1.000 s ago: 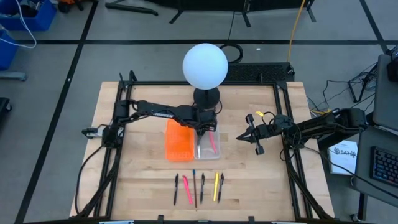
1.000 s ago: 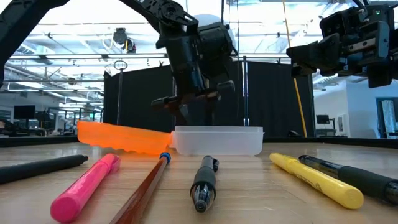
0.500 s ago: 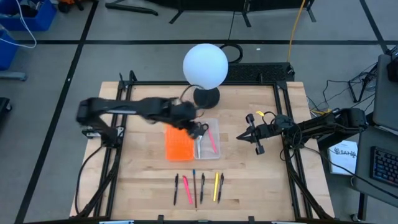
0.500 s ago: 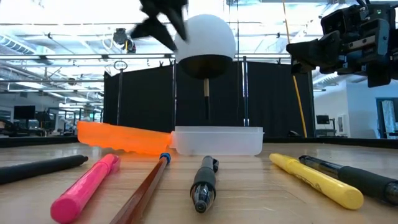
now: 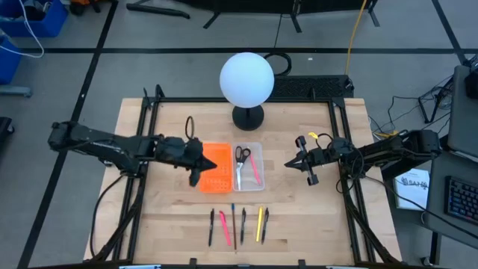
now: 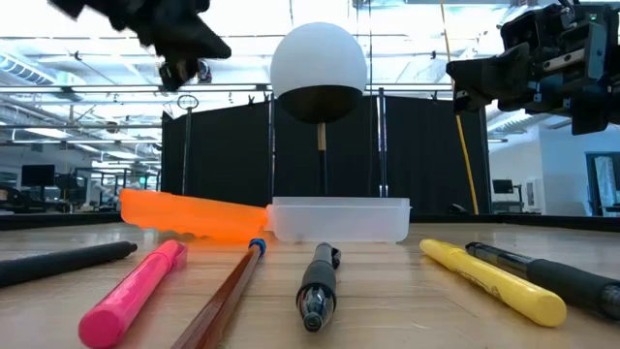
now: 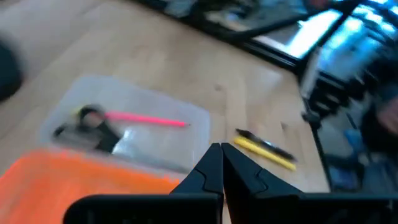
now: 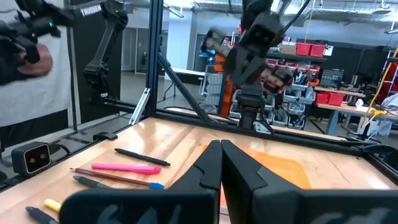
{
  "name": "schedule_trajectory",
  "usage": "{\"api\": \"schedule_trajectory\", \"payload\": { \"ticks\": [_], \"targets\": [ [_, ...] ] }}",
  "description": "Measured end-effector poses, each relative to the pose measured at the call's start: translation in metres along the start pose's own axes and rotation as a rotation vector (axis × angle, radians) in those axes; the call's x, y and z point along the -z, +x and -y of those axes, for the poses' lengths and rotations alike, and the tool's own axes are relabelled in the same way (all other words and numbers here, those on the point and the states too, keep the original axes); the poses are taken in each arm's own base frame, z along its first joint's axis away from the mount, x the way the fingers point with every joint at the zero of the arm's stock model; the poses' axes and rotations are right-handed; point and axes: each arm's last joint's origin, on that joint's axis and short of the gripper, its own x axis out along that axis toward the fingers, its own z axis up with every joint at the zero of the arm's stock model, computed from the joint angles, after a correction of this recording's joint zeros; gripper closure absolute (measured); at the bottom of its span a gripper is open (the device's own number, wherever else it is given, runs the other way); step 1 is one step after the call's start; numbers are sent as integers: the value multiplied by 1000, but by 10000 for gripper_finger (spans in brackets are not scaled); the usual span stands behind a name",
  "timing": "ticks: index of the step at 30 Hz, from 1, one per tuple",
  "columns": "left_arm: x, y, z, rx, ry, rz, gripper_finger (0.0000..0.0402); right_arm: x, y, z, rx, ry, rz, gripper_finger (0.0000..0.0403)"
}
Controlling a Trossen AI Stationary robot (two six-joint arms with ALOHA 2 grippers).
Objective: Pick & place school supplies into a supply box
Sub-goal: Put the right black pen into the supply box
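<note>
Small black-handled scissors and a pink pen lie in the shallow clear plastic tray.
No writing is legible; left gripper and right gripper both closed, empty; left wrist view blurred.

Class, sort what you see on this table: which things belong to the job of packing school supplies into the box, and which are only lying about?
Part of the job:
- scissors, in the box
- pink pen, in the box
- supply box
- its orange lid, open
- row of pens on the table
- left gripper, shut, empty
- right gripper, shut, waiting

Lying about:
- white globe lamp
</note>
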Motion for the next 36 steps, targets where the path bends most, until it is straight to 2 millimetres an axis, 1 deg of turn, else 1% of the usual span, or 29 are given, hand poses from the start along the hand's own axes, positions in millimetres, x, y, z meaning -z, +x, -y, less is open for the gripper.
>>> {"api": "schedule_trajectory", "payload": {
  "ticks": [3,7,9,14,17,19,23,25,28,30,31,32,34,36],
  "targets": [
    [25,3,-10,78,146,31,398,2,0,0,-1,-2,-19,403],
    [52,2,-25,101,333,49,398,5,0,0,-3,-53,-50,403],
    [64,-1,-33,131,378,29,398,6,0,0,-4,-61,-56,403],
    [82,-16,-44,150,485,118,398,7,0,0,-3,-72,-64,403],
    [95,-25,-52,149,570,201,398,7,0,0,-3,-70,-67,403],
    [102,-30,-60,127,585,267,398,7,0,0,-3,-57,-66,403],
    [107,-39,-71,117,590,366,396,6,0,0,1,9,-63,403],
    [104,-41,-74,83,587,383,391,6,0,0,15,22,-62,403],
    [95,-42,-76,35,568,406,390,5,0,3,92,61,-57,403],
    [91,-42,-77,10,577,416,395,8,1,2,101,123,-93,403],
    [89,-43,-77,1,591,421,397,13,2,0,84,145,-142,403],
    [87,-43,-77,-11,602,429,398,11,10,-1,62,160,-179,403],
    [85,-44,-78,-54,603,440,394,-7,36,-2,30,140,-202,403],
    [84,-45,-80,-121,591,450,382,-23,62,-8,60,111,-324,403]
  ]
}}
